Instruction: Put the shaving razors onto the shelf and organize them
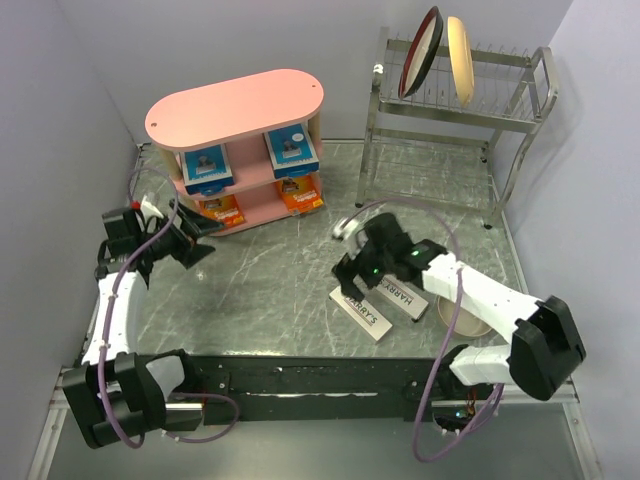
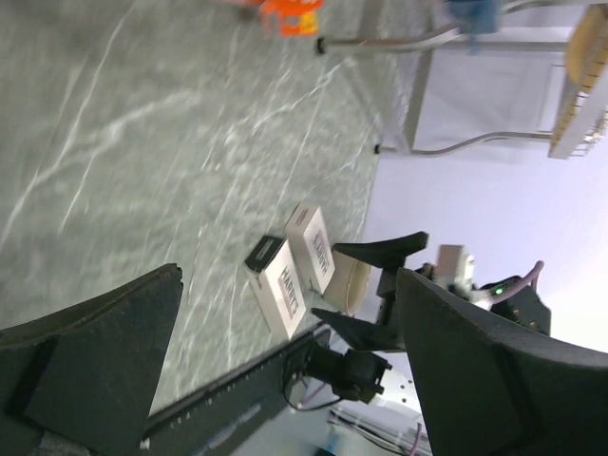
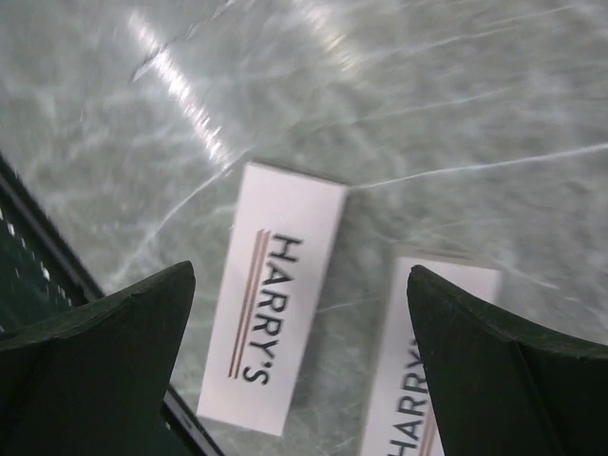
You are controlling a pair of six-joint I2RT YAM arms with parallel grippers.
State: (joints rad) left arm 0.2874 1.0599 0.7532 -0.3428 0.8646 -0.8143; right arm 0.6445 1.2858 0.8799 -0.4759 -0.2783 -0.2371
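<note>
The pink shelf (image 1: 235, 100) stands at the back left. Two blue-and-white razor cards (image 1: 207, 168) (image 1: 291, 150) sit on its middle tier, and two orange cards (image 1: 222, 207) (image 1: 300, 193) on the tier below. Two white HARRY'S boxes (image 1: 360, 312) (image 1: 405, 297) lie flat side by side on the table near the front. My right gripper (image 1: 358, 262) (image 3: 299, 275) hovers open just above them, the left box (image 3: 275, 323) between its fingers and the other box (image 3: 423, 380) under the right finger. My left gripper (image 1: 200, 240) (image 2: 290, 275) is open and empty in front of the shelf, looking toward both boxes (image 2: 280, 290).
A steel dish rack (image 1: 455, 110) with two upright plates (image 1: 420, 50) stands at the back right. A cream bowl (image 1: 465, 318) lies under my right forearm, beside the boxes. The black base rail (image 1: 320, 380) runs along the near edge.
</note>
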